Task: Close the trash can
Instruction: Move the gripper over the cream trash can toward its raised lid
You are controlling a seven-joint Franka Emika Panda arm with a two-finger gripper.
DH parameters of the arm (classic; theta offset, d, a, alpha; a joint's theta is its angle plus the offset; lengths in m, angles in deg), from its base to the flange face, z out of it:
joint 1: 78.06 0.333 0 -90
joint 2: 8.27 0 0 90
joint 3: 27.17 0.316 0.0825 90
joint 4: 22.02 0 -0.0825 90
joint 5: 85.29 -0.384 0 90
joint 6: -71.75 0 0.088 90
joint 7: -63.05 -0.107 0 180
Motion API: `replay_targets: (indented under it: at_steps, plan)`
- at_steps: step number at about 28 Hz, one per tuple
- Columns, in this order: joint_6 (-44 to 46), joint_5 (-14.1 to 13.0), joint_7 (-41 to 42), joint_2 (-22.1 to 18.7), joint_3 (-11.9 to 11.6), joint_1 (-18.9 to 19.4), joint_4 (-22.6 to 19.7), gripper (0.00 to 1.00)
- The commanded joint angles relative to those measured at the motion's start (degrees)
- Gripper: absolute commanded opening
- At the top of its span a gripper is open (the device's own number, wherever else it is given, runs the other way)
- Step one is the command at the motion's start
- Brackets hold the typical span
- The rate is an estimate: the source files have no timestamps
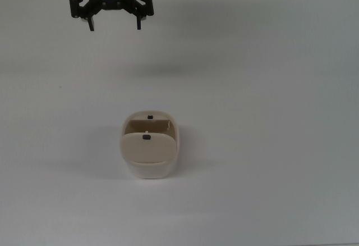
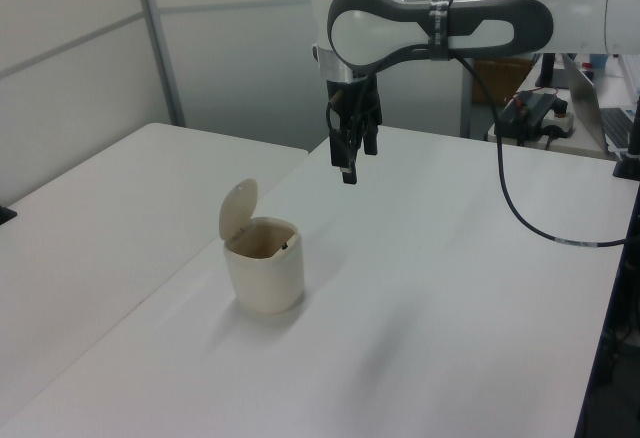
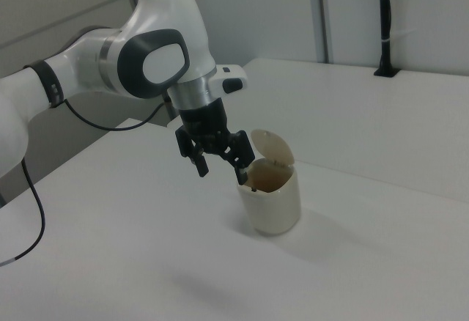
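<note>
The cream-beige trash can (image 1: 150,164) stands on the white table, a little below the top view's middle. Its flat swing lid (image 1: 146,148) is tipped up, leaving the mouth (image 1: 148,126) open, and a tiny black knob (image 1: 147,137) sits at the lid's edge. The left view shows the can (image 2: 265,273) with its lid (image 2: 238,209) raised on the left view's left side. In the right view the can (image 3: 271,204) has its lid (image 3: 272,147) upright behind the mouth. My gripper (image 1: 115,26) hangs open in the air toward the top view's top left, apart from the can, fingers empty (image 2: 347,165) (image 3: 222,173).
The white table (image 1: 269,117) stretches wide around the can. A second table (image 2: 90,208) adjoins on the left view's left. A black cable (image 2: 520,198) hangs from the arm, and equipment (image 2: 535,108) sits behind. A black post (image 3: 386,20) stands at the right view's far right.
</note>
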Motion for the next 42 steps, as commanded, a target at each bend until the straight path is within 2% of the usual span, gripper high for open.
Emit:
replay_targets:
  at_steps: [1, 5, 6, 7, 17, 23, 29, 32, 35, 36, 42]
  plan:
    - [0.35, 0.62, 0.78, -0.31, -0.13, 0.53, -0.31, 0.68]
    - [0.34, 0.44, 0.79, -0.39, -0.13, 0.53, -0.23, 0.14]
    - [0.34, 0.52, 0.79, -0.48, -0.13, 0.53, -0.22, 0.04]
    - [0.34, 0.52, 0.88, -0.57, -0.13, 0.53, -0.05, 0.0]
    - [-0.01, 0.52, 0.88, -0.22, -0.04, 0.53, 0.22, 0.0]
    - [-4.4, 0.52, 0.7, 0.31, -0.04, 0.62, 0.22, 0.0]
    - [-14.32, 0.17, 0.53, 1.36, -0.04, 0.53, 0.22, 0.0]
    - [-22.66, -0.44, 0.0, 2.41, 0.05, 0.53, 0.22, 0.0]
    - [-30.92, -2.11, -0.09, 3.38, 0.05, 0.45, 0.22, 0.0]
    - [-35.74, -3.42, -0.09, 4.6, -0.04, 0.36, 0.3, 0.0]
    - [-49.21, -6.42, 0.0, 8.3, 0.05, 0.53, 0.48, 0.0]
